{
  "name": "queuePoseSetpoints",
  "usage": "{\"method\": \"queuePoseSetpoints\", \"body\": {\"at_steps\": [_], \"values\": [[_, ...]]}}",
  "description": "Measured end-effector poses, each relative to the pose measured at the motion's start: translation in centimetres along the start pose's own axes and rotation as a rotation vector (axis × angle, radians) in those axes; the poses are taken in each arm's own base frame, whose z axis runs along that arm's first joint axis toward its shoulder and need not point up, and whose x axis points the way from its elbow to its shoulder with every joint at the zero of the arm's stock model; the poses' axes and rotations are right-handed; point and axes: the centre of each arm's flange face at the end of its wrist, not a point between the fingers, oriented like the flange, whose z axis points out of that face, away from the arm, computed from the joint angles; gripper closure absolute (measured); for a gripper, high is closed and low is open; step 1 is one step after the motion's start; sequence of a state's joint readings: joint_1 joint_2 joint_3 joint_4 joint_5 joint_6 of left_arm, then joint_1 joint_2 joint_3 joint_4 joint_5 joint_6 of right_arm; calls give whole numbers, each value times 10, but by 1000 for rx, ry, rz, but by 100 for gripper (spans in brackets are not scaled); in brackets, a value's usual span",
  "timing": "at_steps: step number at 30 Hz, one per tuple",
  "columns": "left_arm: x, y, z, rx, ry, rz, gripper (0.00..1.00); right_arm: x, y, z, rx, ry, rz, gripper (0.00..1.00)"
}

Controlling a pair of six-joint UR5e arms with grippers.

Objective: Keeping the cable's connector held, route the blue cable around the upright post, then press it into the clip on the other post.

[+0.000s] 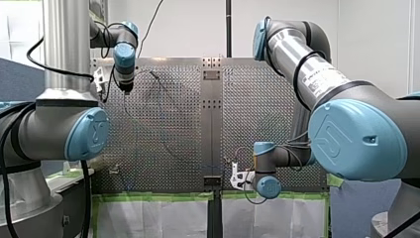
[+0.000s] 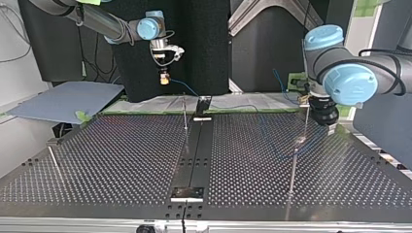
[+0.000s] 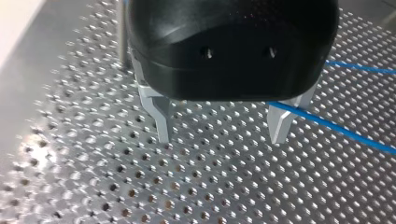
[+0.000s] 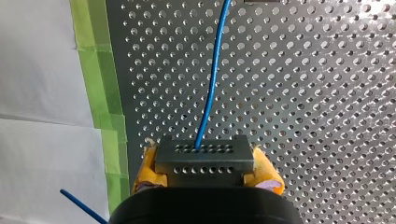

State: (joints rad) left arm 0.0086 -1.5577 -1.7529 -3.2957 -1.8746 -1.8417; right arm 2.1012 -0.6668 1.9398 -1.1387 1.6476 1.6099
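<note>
My right gripper (image 4: pixel 205 173) is shut on the grey perforated connector (image 4: pixel 204 154), with its yellow pads (image 4: pixel 145 164) on either side. The blue cable (image 4: pixel 212 74) leaves the connector and runs ahead over the perforated table. In the top view my right gripper (image 2: pixel 165 79) hangs above the table's far edge, and the cable (image 2: pixel 187 88) trails down from it. My left gripper (image 3: pixel 220 133) stands open just above the plate, and the cable (image 3: pixel 336 128) passes in front of one metal finger (image 3: pixel 280 123). A thin upright post (image 2: pixel 185 116) stands near the centre strip. Another post (image 2: pixel 297 145) rises beside my left gripper (image 2: pixel 332 127).
A third short post (image 2: pixel 53 158) stands at the top view's left. A dark centre strip (image 2: pixel 197 150) divides the perforated table (image 2: pixel 121 160). Green tape (image 4: pixel 100 93) and white sheeting border the plate on the side of my right gripper. A metal rod (image 3: pixel 122 32) stands beside my left gripper.
</note>
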Motion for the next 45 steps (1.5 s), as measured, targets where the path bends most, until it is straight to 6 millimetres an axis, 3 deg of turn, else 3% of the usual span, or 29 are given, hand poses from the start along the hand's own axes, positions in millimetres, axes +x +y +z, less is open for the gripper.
{"method": "queuePoseSetpoints", "body": {"at_steps": [16, 28, 45], "values": [[-16, -11, 3, 128, -77, -169, 0, 0, -1, 0, 1, 1, 1, 100], [-34, -21, -9, 246, -125, -271, 0, 0, -1, 0, 2, 3, 1, 100], [-51, -21, 4, 300, -229, -430, 0, 0, -1, 0, 2, 5, 1, 100]]}}
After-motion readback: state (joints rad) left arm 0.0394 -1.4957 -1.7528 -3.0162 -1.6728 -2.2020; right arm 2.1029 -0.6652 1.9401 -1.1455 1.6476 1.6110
